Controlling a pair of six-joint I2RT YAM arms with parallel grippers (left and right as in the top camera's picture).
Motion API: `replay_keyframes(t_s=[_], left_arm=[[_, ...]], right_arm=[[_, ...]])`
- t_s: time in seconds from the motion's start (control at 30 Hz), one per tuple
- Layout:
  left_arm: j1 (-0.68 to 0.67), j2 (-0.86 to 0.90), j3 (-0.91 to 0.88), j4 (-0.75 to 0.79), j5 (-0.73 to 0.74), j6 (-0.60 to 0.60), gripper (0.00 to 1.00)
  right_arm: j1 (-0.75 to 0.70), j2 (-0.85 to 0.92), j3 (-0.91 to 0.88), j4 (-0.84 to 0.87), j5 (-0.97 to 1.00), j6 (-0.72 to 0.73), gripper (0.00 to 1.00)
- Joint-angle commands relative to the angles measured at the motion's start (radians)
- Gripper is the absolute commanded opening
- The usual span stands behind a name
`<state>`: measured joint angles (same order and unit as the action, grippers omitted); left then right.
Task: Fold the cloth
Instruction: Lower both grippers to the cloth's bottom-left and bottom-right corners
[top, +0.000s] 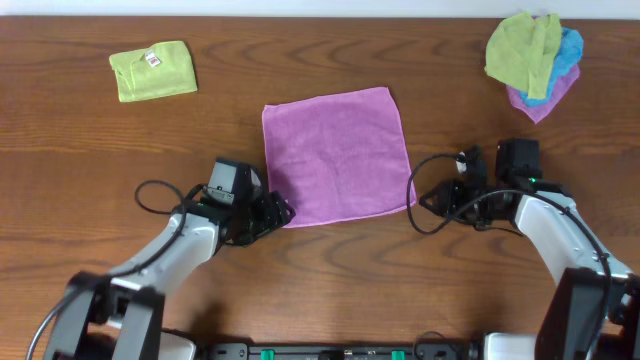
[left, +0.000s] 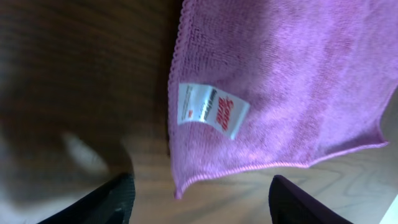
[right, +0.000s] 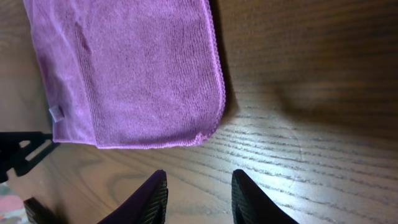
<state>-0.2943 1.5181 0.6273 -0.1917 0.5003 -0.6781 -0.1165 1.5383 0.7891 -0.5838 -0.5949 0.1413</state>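
Near-edge corners of purple cloth just ahead of each claw, the left one closer: left gripper gaping wide, right gripper parted narrower, both empty.

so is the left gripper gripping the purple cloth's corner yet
No, in the left wrist view the left gripper is open and the purple cloth lies flat on the table beyond its tips, untouched.

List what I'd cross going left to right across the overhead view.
folded green cloth → left claw → purple cloth → right claw → pile of crumpled cloths
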Motion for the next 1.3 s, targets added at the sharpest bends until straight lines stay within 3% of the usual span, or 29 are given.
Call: replay_keyframes(t_s=[0.0, 0.17, 0.37, 0.57, 0.67, 1.27], left_arm=[[0.008, 0.06, -0.006, 0.033, 0.048, 0.0, 0.69], [0.008, 0.085, -0.006, 0.084, 0.049, 0.001, 0.69], [0.008, 0.085, -0.006, 0.086, 0.052, 0.001, 0.61], [0.008, 0.085, -0.006, 0.084, 0.066, 0.001, 0.56], [0.008, 0.085, -0.006, 0.084, 0.07, 0.001, 0.63], [0.008, 0.085, -0.006, 0.084, 0.074, 0.005, 0.61]], right_arm=[[0.001, 0.008, -0.007, 0.013, -0.007, 0.028, 0.35], [0.016, 0.061, -0.007, 0.053, -0.013, 0.072, 0.31], [0.041, 0.149, -0.007, 0.138, -0.068, 0.135, 0.3], [0.046, 0.149, -0.007, 0.158, -0.068, 0.136, 0.36], [0.046, 0.149, -0.007, 0.165, -0.068, 0.14, 0.36], [0.072, 0.201, -0.007, 0.188, -0.011, 0.2, 0.34]])
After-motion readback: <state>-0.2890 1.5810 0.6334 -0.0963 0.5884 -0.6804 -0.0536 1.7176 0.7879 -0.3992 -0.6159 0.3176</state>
